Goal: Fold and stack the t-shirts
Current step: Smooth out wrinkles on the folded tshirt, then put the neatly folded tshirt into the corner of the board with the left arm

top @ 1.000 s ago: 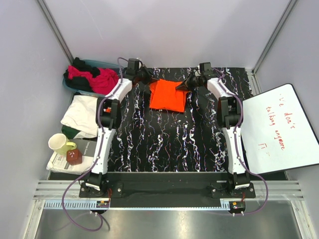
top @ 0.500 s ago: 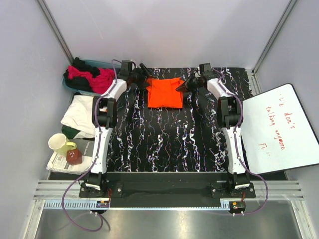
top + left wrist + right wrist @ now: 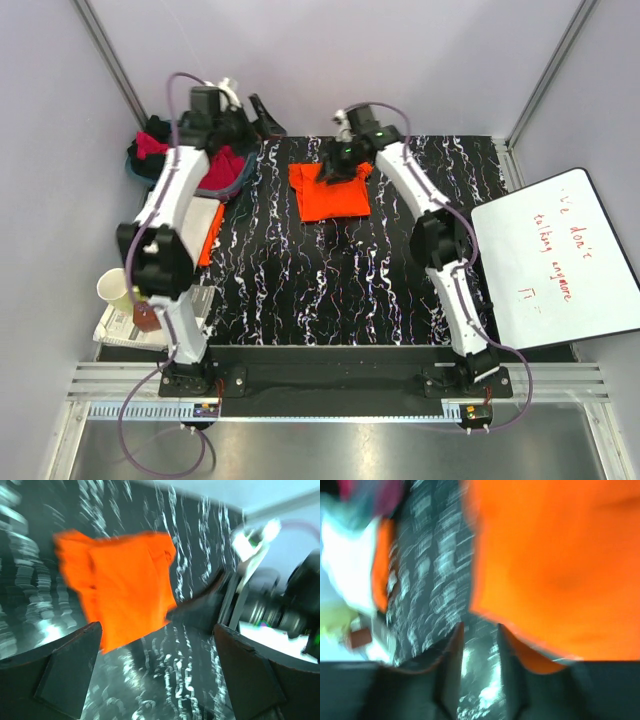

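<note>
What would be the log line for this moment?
left gripper: open, empty | right gripper: at orange t-shirt far edge | shirt: folded, on table

Left end effector (image 3: 265,112) swung away from orange t-shirt (image 3: 328,192).

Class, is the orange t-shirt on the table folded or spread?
Folded: the orange t-shirt lies as a compact, roughly square bundle, no sleeves spread.

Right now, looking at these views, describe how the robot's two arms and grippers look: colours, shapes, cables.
Both the left arm and the right arm have white shells broken by black joints, with purple cables running along them. The left gripper and right gripper are black, with dark, wedge-shaped fingers.
</note>
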`<state>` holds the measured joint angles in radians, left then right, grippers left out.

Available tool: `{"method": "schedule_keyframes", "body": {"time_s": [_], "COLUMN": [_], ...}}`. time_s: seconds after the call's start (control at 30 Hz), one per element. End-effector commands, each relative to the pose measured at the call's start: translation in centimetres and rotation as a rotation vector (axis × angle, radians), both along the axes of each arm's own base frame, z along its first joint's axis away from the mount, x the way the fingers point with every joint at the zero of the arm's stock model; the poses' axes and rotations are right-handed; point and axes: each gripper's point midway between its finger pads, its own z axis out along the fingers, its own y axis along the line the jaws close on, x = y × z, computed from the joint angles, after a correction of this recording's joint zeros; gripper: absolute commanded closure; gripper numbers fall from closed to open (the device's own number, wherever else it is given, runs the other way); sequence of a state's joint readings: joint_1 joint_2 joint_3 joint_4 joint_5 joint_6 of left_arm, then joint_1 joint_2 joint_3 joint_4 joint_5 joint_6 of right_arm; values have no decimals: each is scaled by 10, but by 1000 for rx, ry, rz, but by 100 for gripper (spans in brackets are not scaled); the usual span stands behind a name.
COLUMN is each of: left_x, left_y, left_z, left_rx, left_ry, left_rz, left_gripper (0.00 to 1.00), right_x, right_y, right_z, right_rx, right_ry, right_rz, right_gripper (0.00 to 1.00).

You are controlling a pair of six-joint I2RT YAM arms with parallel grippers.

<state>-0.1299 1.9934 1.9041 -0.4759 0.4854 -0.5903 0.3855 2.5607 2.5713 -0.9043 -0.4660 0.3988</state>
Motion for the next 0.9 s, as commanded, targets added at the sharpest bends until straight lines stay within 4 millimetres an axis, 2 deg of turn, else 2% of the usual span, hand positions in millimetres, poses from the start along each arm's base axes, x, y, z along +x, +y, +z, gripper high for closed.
{"method": "schedule_keyframes", "body": {"time_s": [0.0, 0.03, 0.07, 0.1, 0.17, 0.2, 0.27, 0.33, 0.4, 0.47, 0.53, 0.57, 0.6, 0.63, 0.67, 0.73, 0.77, 0.8, 0.83, 0.87], "left_x": [-43, -48, -57, -70, -87, -96, -109, -120, -131, -137, -143, -147, -149, -152, -153, -159, -159, -166, -169, -169], "left_y": [91, 107, 120, 140, 166, 178, 188, 196, 202, 207, 213, 215, 223, 225, 228, 229, 231, 231, 232, 231], "left_z": [33, 30, 25, 22, 8, 0, -10, -16, -17, -16, -17, -18, -20, -23, -27, -37, -49, -60, -69, -88], "left_rx": [225, 261, 282, 306, 373, 391, 413, 421, 434, 439, 447, 451, 470, 479, 484, 511, 528, 545, 564, 575], "left_ry": [-39, -26, 7, 31, 109, 146, 199, 224, 230, 228, 239, 246, 257, 269, 284, 322, 365, 418, 461, 524], "left_rz": [187, 247, 292, 350, 442, 474, 492, 499, 516, 525, 530, 532, 559, 556, 554, 526, 514, 493, 476, 439], "left_gripper": [1, 1, 1, 1, 1, 1, 1, 1, 1, 1, 1, 1, 1, 1, 1, 1, 1, 1, 1, 1], "right_x": [-69, -74, -87, -88, -99, -104, -110, -113, -115, -117, -119, -121, -120, -128, -131, -137, -139, -141, -140, -132], "right_y": [54, 62, 77, 88, 107, 120, 136, 153, 174, 188, 208, 215, 223, 232, 236, 240, 240, 235, 232, 224], "right_z": [28, 26, 28, 23, 25, 18, 22, 12, 13, 2, 12, -1, 13, 12, 3, 0, 4, -8, -10, 7], "right_rx": [-18, 6, 67, 107, 193, 206, 247, 293, 369, 401, 457, 463, 493, 503, 504, 499, 496, 468, 454, 451], "right_ry": [6, 32, 89, 109, 181, 190, 218, 252, 286, 345, 339, 357, 337, 361, 377, 392, 383, 404, 377, 328], "right_rz": [188, 196, 222, 234, 254, 271, 275, 282, 271, 236, 245, 246, 258, 261, 264, 272, 275, 261, 268, 251], "right_gripper": [49, 38, 26, 20, 14, 9, 0, 0, 0, 0, 3, 5, 6, 8, 8, 10, 10, 9, 9, 8]}}
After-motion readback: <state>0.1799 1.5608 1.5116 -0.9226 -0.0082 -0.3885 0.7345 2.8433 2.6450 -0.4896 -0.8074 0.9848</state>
